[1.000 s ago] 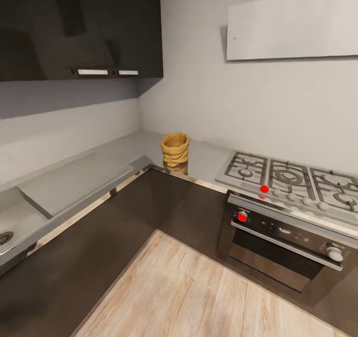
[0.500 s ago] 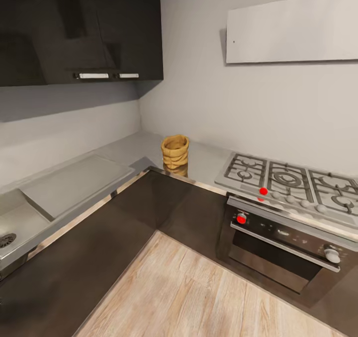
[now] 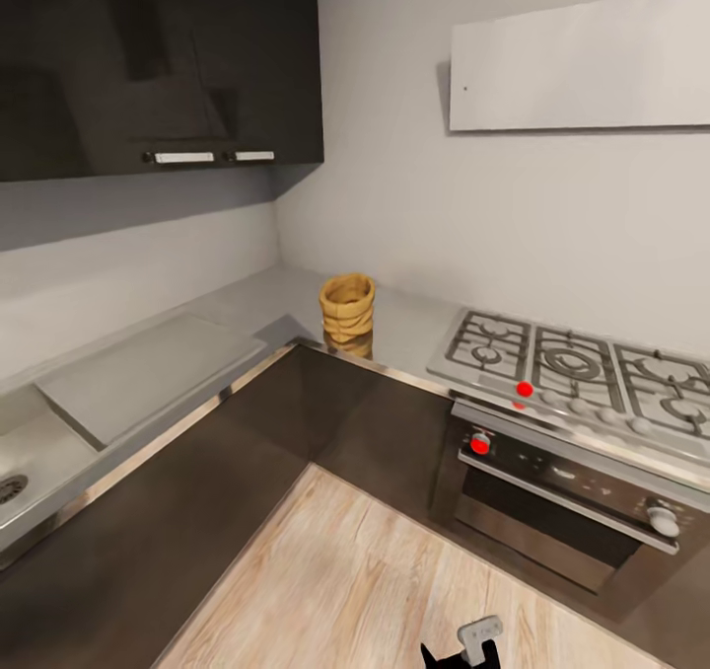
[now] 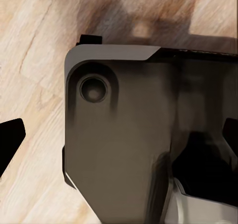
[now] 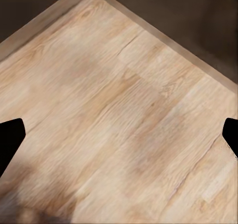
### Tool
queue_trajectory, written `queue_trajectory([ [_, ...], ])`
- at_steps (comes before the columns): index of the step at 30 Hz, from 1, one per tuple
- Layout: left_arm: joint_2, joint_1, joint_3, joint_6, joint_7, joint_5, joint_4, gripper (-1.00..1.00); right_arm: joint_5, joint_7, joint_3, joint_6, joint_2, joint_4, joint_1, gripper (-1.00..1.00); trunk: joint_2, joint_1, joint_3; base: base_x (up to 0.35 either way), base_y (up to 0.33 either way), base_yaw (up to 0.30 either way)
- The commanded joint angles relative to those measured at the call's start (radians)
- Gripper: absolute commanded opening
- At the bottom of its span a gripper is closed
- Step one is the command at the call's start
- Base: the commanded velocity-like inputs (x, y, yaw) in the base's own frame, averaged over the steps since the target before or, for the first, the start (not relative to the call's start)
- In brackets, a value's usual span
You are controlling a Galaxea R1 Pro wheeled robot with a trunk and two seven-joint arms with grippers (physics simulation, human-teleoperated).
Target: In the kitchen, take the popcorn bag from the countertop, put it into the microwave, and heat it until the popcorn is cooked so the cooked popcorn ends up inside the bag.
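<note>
Head view, popcorn bag: one popcorn bag (image 3: 347,309) stands upright on the countertop (image 3: 247,304), in the corner where the two runs of worktop meet, well apart from my arms. Its rolled rim faces up; I cannot see inside it.
Head view, hob: one gas hob (image 3: 582,373) sits near the bag on the right-hand run, with three burner grates in sight; its far end is cut off by the picture edge.
Head view, oven: one steel built-in oven (image 3: 562,496) sits under the hob. I count three red dots across the hob's front edge and the oven panel, plus one pale knob at the oven's right end.
Head view, cabinets: glossy black wall cabinets (image 3: 158,57) with two pale handles; dark base fronts run below the worktop.
Head view, hood: one white slanted hood (image 3: 582,57), cut off at the right.
Head view, sink: one sink (image 3: 20,462) at the left edge, only partly in view, with a flat drainer beside it.
Head view, my arm: a small grey and black part (image 3: 471,644) pokes in at the bottom edge; I cannot tell which arm it belongs to.
Left wrist view, left gripper: my left gripper (image 4: 119,135) points down at the wood floor (image 4: 29,45) and a dark rounded-corner part of my own base (image 4: 119,149). Two black fingertips sit at opposite edges, spread wide, holding nothing.
Right wrist view, right gripper: my right gripper (image 5: 119,135) is also spread wide and empty over bare floor planks (image 5: 119,100); a dark cabinet plinth (image 5: 188,16) crosses the far corner.
</note>
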Motion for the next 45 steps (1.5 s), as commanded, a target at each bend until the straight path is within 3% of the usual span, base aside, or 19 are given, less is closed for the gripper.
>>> queue_trajectory([
  [1, 0.000, 0.000, 0.010, 0.007, -0.005, 0.000, -0.002, 1.00, 0.008, 0.001, 0.003, -0.003, 0.000, 0.002, 0.001, 1.00, 0.007, -0.003, 0.002, 0.312, 0.000, 0.000],
  [18, -0.001, 0.000, 0.007, -0.011, -0.005, -0.001, -0.003, 1.00, 0.012, 0.002, 0.010, -0.005, 0.007, 0.008, 0.007, 1.00, 0.126, -0.069, 0.055, 0.203, 0.029, 0.000],
  [45, -0.001, 0.000, 0.007, -0.015, -0.006, -0.001, -0.004, 1.00, 0.013, 0.002, 0.011, -0.005, 0.007, 0.009, 0.007, 1.00, 0.315, -0.172, 0.140, 0.048, 0.029, 0.000],
])
